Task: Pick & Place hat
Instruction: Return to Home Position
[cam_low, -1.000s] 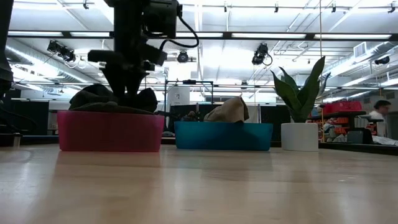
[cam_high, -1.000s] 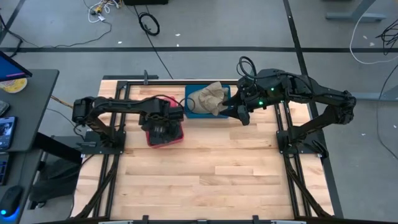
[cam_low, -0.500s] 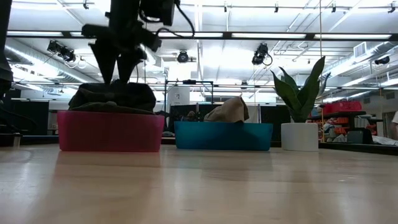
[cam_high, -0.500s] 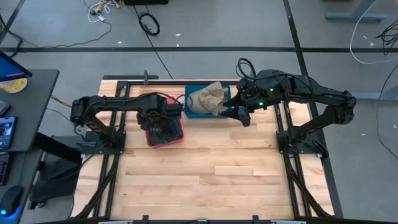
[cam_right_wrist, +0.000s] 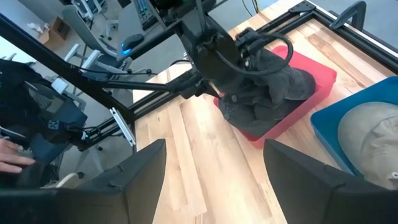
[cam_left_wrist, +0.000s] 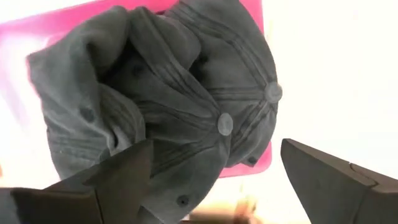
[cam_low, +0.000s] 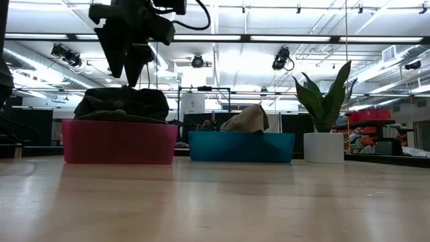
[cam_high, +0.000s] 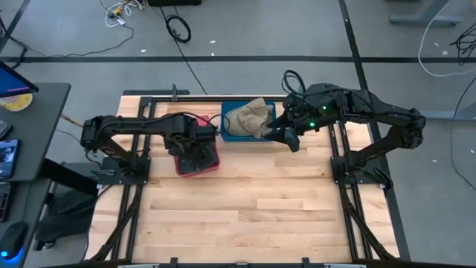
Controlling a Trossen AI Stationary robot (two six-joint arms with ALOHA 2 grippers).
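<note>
All but finished, judging by black caps heaped in the far-left red bin beneath the spread, empty left gripper; next, raise it clear toward home, with the right gripper agape beside the blue bin.

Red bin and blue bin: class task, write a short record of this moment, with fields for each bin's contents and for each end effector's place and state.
red bin: holds a heap of black caps, piled above its rim
blue bin: beside the red bin, holds tan caps
left end effector: open, empty, above the red bin, clear of the caps
right end effector: open, empty, at the blue bin's side away from the red bin
table: light wood, both bins on it
</note>
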